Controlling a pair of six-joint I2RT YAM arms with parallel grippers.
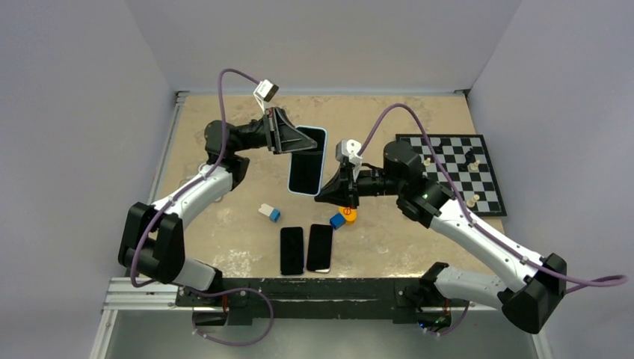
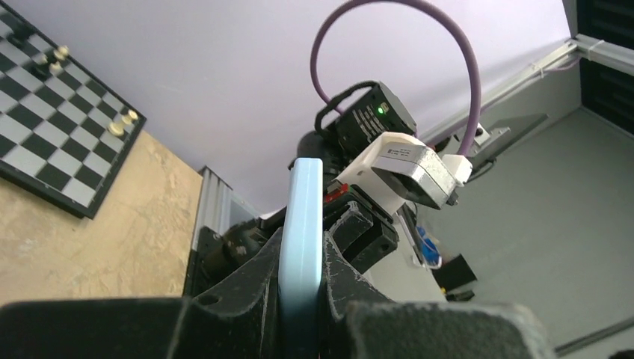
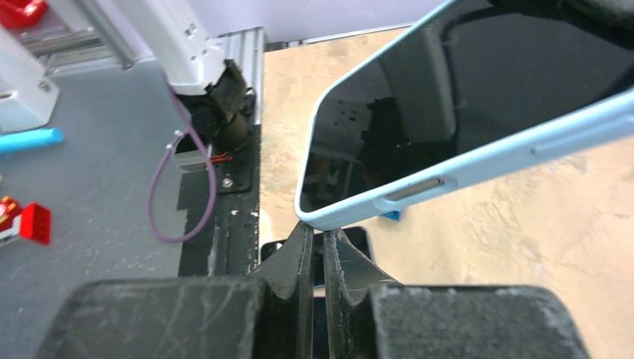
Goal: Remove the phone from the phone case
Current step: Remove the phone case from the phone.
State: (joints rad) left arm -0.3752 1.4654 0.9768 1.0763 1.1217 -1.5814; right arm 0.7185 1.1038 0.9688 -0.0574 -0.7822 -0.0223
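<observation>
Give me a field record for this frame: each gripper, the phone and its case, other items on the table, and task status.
left gripper: shut on the phone case, holding it above the table
right gripper: shut, tips at the case's lower corner; unclear whether it pinches the rim
phone: inside the case, dark screen showing
also on table: two black phones, small blocks, chessboard
task status: phone not yet out

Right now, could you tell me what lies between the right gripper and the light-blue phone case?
Nothing visible: the right wrist view shows the shut right gripper right at the light-blue phone case corner.
</observation>
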